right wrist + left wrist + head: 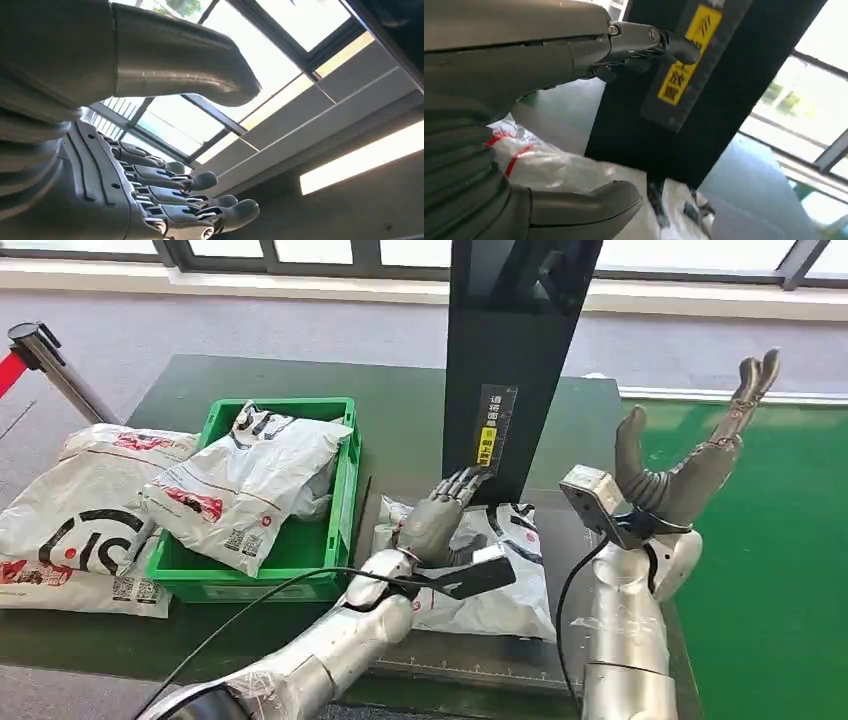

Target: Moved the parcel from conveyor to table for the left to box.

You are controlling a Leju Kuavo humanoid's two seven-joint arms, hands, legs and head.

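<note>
The parcel (497,580), a white plastic mailer with black print, lies flat on the dark table (400,410) at the foot of a black upright column (515,360), just right of the green crate (345,490). The left hand (440,520) sits over the parcel's far-left part with its fingers stretched forward toward the column; they are apart and hold nothing, and whether the palm touches the plastic cannot be told. In the left wrist view the same hand (549,55) reaches out with its fingers extended at the column (704,90), its thumb (589,202) apart below them, and the parcel (574,170) lies under it. The right hand (690,460) is raised above the green conveyor (780,570), palm up, fingers spread wide and empty; the right wrist view shows that hand (125,150) with fingers (200,200) lined up side by side and the thumb well apart, against windows and ceiling. The column carries a narrow black label (493,430) with a yellow patch and small characters too small to read. The crate holds another white mailer (250,485) with red markings and small square codes, tilted over its edge. More white bags (80,510) with bold black lettering and a red strip lie left of the crate. A stanchion post (50,365) with a red belt stands at far left.
</note>
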